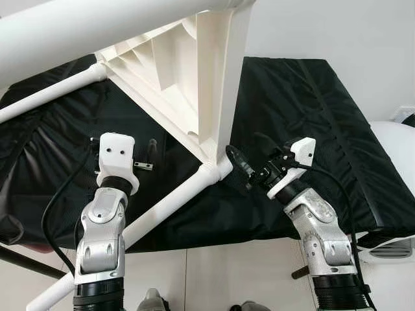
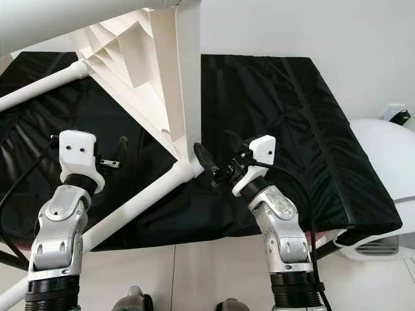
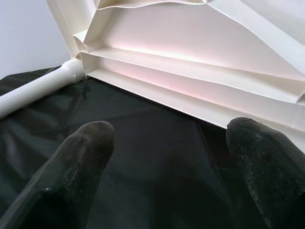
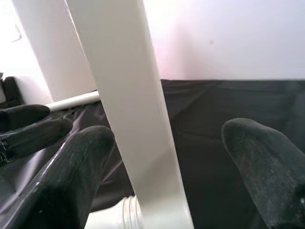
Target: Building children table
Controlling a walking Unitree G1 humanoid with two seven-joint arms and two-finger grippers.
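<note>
The white plastic table top stands tilted on one corner on a black cover, ribbed underside facing me. White tube legs are fitted to it: one runs from the low corner socket toward me, another goes off left, and a third crosses the top. My left gripper is open over the cover, just short of the table's lower rim. My right gripper is open beside the low corner, with the table's upright edge between its fingers in the right wrist view.
The black cover lies over a low bed-like surface whose front edge is near my arms. A white rounded object stands at the right, with a plug on the wall behind it. Pale floor tiles are below.
</note>
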